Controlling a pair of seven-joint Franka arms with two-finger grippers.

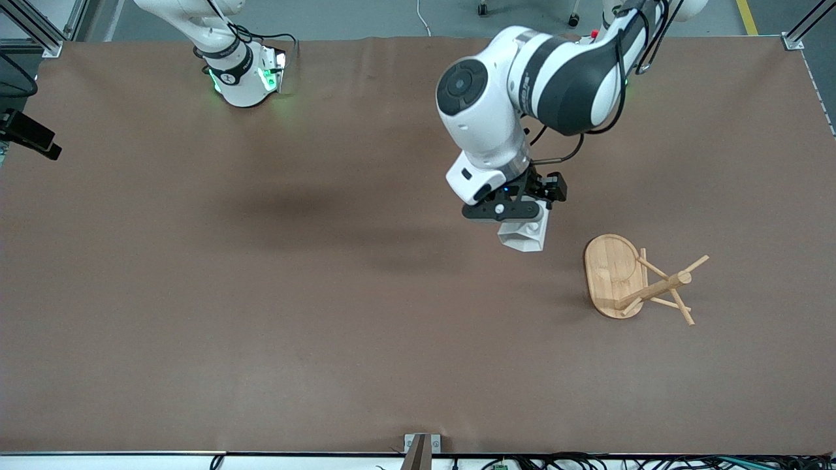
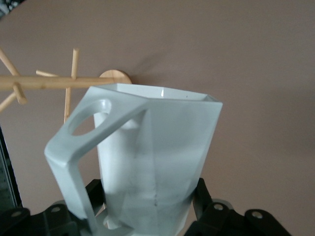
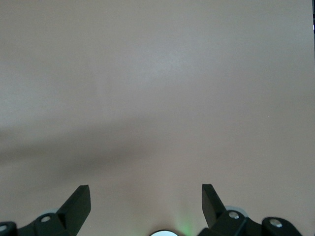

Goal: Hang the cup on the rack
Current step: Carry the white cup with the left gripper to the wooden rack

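The white faceted cup (image 1: 524,237) hangs in my left gripper (image 1: 520,226), which is shut on its body over the table, beside the rack toward the right arm's end. In the left wrist view the cup (image 2: 162,147) fills the middle, its rim pointing away from the gripper (image 2: 147,199) and its blocky handle (image 2: 74,147) to one side. The bamboo rack (image 1: 617,274) stands on its oval base with a post and thin pegs (image 1: 666,284); it also shows in the left wrist view (image 2: 54,82). My right gripper (image 3: 146,196) is open and empty, waiting near its base.
The brown table (image 1: 261,294) carries nothing else. My black right gripper hangs above the table at the right arm's end. A metal bracket (image 1: 421,447) is at the front edge.
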